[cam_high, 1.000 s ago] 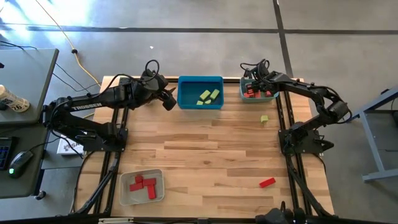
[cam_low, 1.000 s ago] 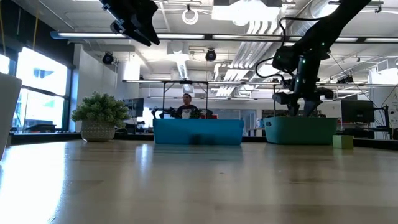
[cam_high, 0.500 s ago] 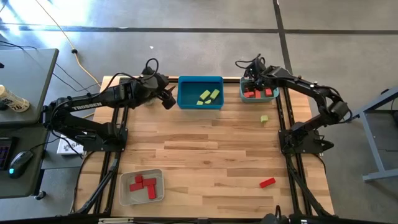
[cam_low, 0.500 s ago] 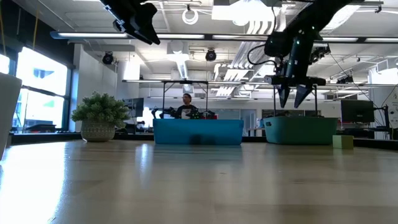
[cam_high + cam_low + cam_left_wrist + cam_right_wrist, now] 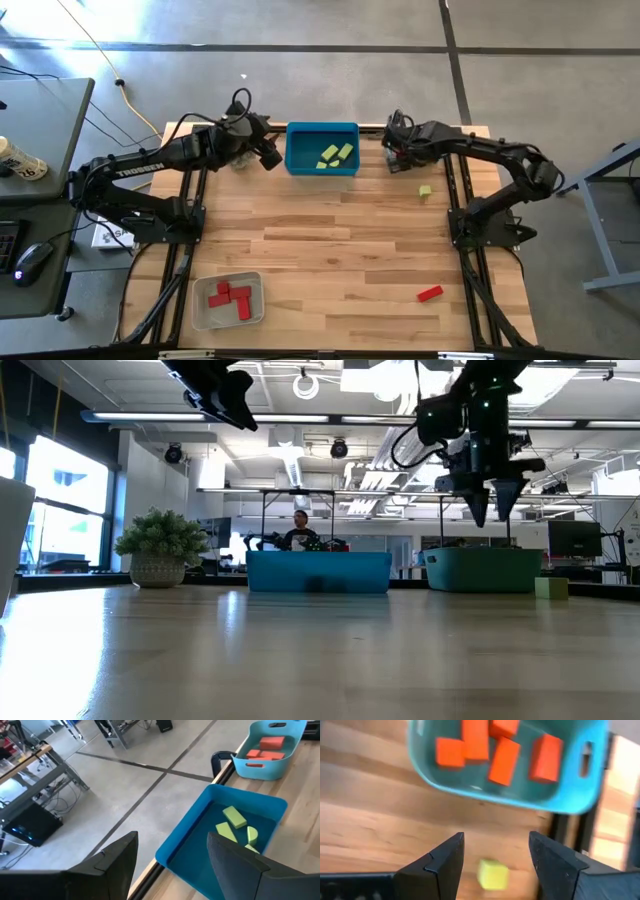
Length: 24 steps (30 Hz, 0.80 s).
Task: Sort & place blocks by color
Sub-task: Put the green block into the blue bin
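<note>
The right hand [image 5: 397,152] hangs open and empty above the far edge of the tabletop [image 5: 340,250], at the near-left side of the teal tray [image 5: 510,795] that holds the orange blocks [image 5: 502,760]. The yellow-green cube [image 5: 425,191] sits loose on the wood, roughly at four o'clock from that hand in the overhead view and near it; in the right wrist view it shows between the two fingers, so the hand is already looking toward it. Being a cube, it has no long axis to line up with (any square approach should do).

The left hand [image 5: 268,155], also open and holding nothing, hovers at nine o'clock from the blue bin [image 5: 322,150], where the other yellow-green blocks [image 5: 336,155] lie. The right arm is clearly the nearer one to the cube. A red bar [image 5: 429,294] lies well apart at the near right, and the grey tray [image 5: 228,300] with red blocks sits at the near left.
</note>
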Tool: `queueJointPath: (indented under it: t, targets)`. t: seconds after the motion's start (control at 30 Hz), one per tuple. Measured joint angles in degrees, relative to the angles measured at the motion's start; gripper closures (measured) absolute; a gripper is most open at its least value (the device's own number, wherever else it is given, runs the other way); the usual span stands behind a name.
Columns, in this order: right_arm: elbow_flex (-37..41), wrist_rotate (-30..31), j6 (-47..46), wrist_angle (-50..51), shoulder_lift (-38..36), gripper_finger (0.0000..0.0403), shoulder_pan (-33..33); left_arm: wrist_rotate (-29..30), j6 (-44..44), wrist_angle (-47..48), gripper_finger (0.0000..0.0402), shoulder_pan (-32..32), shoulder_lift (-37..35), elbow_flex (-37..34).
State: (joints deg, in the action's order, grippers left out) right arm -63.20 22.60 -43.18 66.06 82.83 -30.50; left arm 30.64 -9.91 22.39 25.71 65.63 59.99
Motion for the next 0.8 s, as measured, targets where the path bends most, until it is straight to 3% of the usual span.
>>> queueJointPath:
  t: [0.17, 0.33, 0.8]
  targets:
    - [0.00, 5.45, -5.56, 9.15, 0.00, 0.0192, 4.01, 0.00, -0.30, 0.00, 0.0174, 1.02, 0.00, 0.00]
    - [2.47, 6.11, -10.38, 15.01, -0.33, 0.0192, 6.00, -0.01, -0.20, -0.04, 0.0174, 2.05, 0.00, 0.00]
    - [15.19, 2.55, -19.18, 7.93, -10.67, 0.0192, 4.82, -0.62, 1.68, -1.37, 0.0174, 4.41, 0.00, -0.01]
